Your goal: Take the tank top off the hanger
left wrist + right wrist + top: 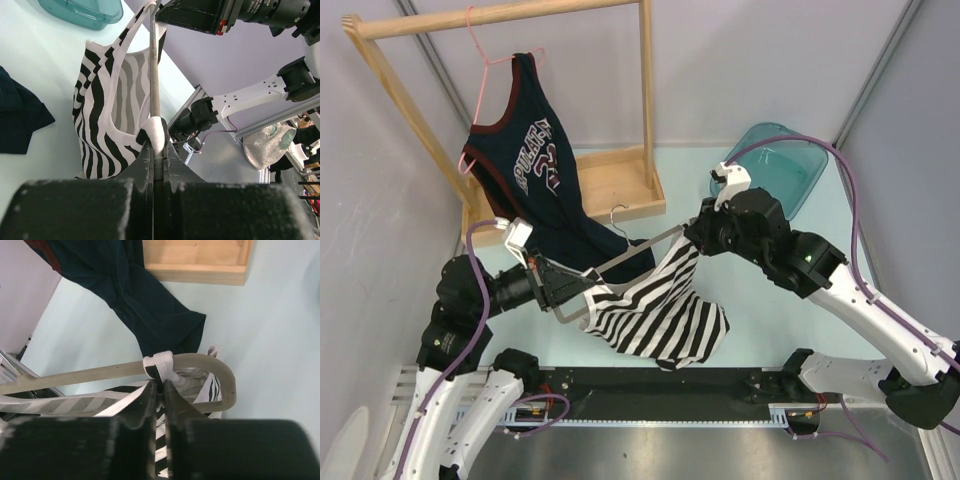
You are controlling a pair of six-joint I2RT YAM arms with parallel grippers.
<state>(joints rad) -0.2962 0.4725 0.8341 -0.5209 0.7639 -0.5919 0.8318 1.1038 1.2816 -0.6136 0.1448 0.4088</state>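
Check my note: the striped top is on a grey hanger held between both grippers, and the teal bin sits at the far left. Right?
Not quite. The bin sits at the far right, as the top external view shows. The rest stands: the top is on the hanger, held between the left gripper and the right gripper.

The tank top (665, 315) is black-and-white zebra-striped with white trim. It hangs on a slim greyish hanger (640, 250) that is raised off the desk and slanted over the middle, its hook pointing toward the far edge. A white strap wraps each end, and the body droops toward the near edge.
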